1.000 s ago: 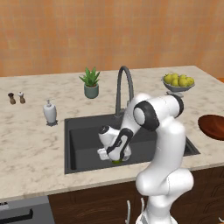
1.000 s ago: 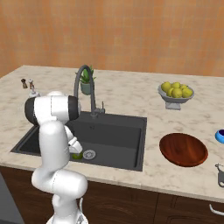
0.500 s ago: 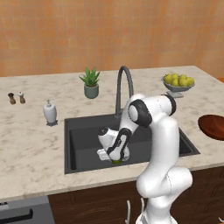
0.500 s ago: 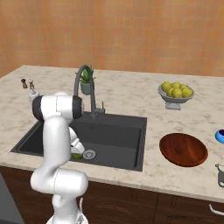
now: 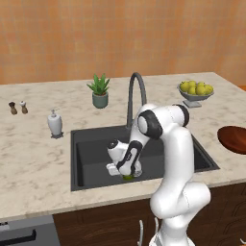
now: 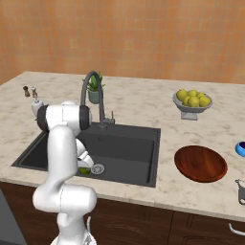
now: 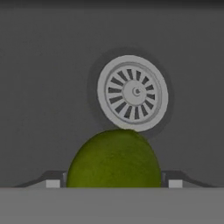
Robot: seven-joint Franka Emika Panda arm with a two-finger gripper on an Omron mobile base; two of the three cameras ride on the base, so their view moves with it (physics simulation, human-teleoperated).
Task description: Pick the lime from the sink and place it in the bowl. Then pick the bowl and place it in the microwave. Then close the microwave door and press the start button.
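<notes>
You've got the gripper (image 5: 127, 174) down on the floor of the sink (image 5: 91, 158), the lime (image 7: 113, 160) sitting between its 2 fingertips (image 7: 52, 181), 1 on each side. Can't tell if they're clamped on it or just straddling. Lime lies just beside the drain (image 7: 132, 92). Bowl (image 6: 200, 163) is on the counter (image 6: 143, 112) right of the sink, well apart.

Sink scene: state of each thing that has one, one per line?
lime: on the sink floor beside the drain, between the fingertips
gripper: down in the sink, astride the lime; grip unclear
sink: dry
faucet: off
bowl: empty, on the counter
</notes>
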